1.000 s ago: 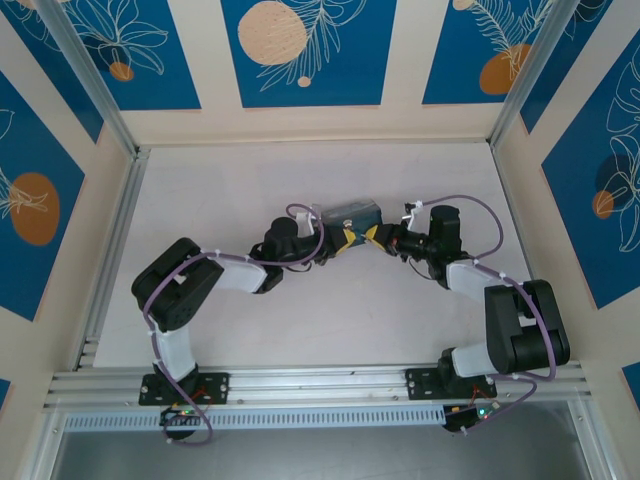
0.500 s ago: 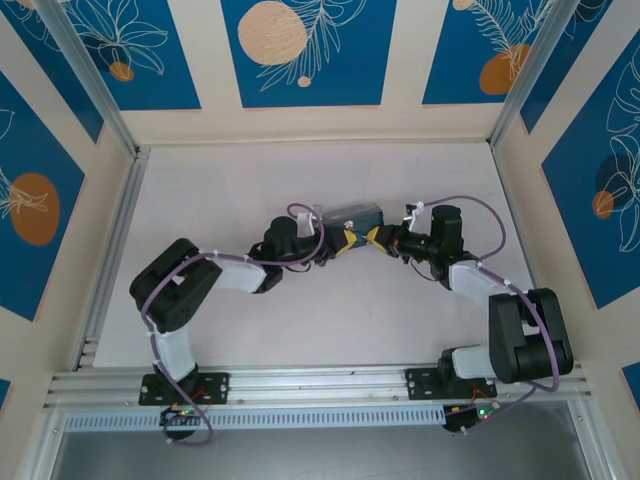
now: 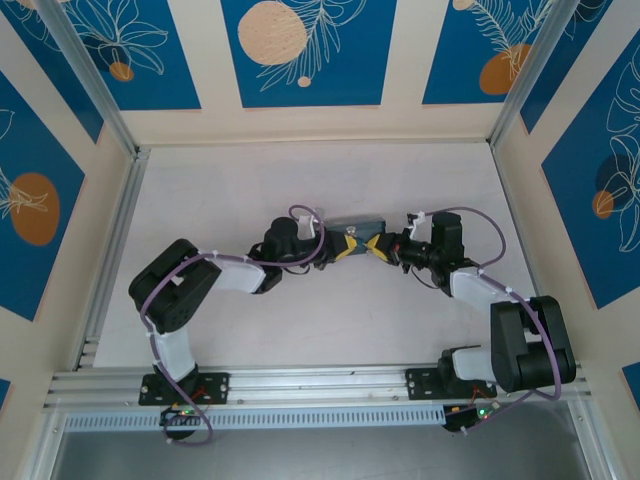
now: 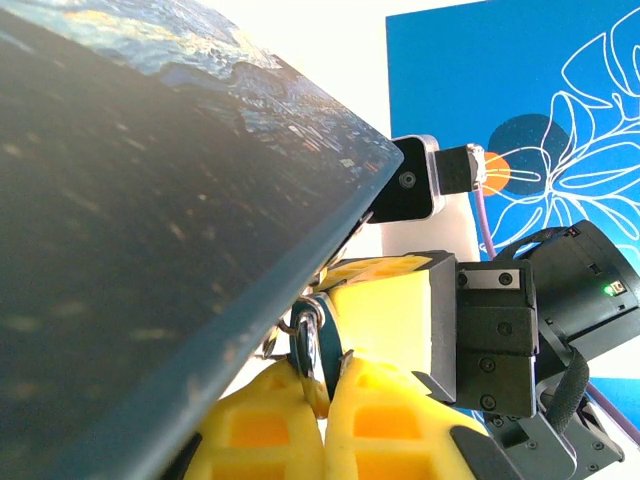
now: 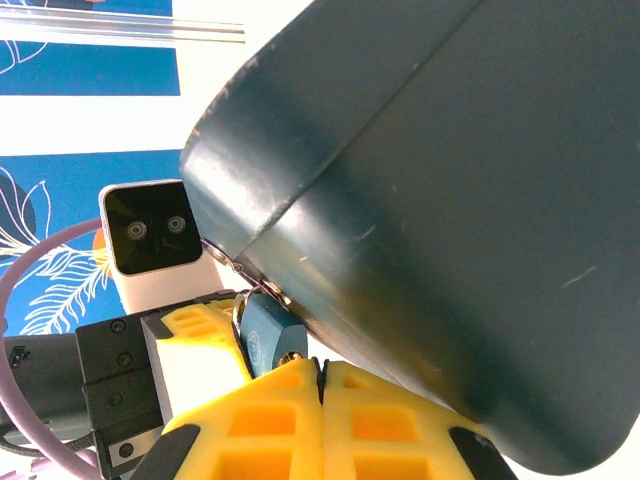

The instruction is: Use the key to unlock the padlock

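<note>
My left gripper (image 4: 322, 372) clamped on the tiny blue padlock (image 5: 263, 335) with brass bits, just under the rim of the dark square tin (image 3: 357, 219), long axis tilted, shackle end toward the tin, brass end faced my right gripper (image 5: 321, 372), its fingers pressed together, key hidden.

This is a robot lab cell: aluminium frame rails (image 3: 320, 378), blue leaf-print wall panels (image 3: 330, 70), white table (image 3: 220, 190).

text: none legible | labels: none | numbers: none | signs: none
</note>
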